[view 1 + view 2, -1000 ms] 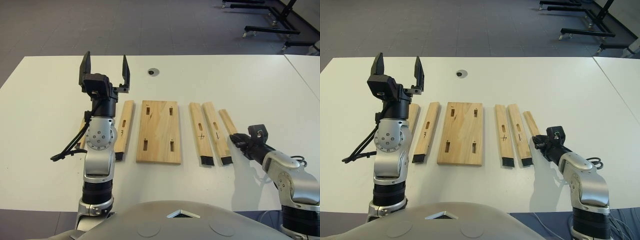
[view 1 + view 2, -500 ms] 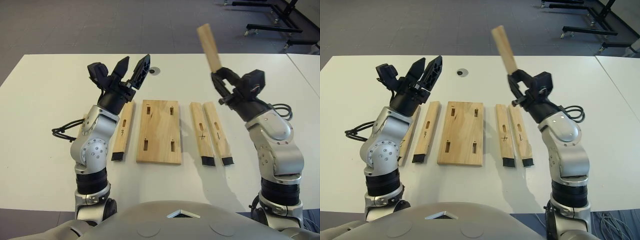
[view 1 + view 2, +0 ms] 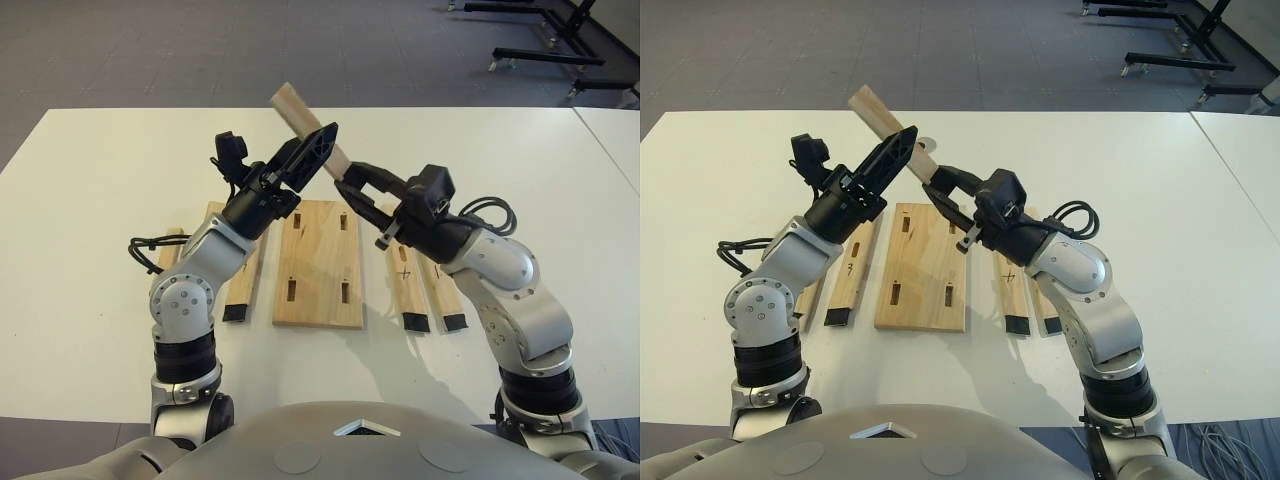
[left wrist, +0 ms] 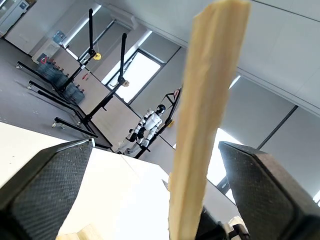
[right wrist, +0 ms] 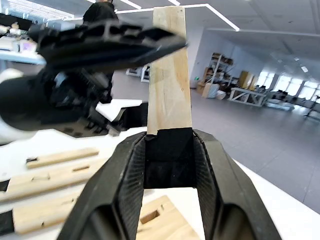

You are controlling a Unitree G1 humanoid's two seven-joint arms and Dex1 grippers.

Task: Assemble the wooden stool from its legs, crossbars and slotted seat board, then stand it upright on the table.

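White table (image 3: 90,190) carries the slotted seat board (image 3: 318,262) at centre, with legs (image 3: 402,270) lying flat at its 3 and 9 o'clock. Above the board, the right gripper (image 3: 348,183) clamps the black-tipped end of a pale crossbar (image 3: 296,106) slanting toward 11 o'clock. The left gripper (image 3: 312,155) straddles it, jaws wide.
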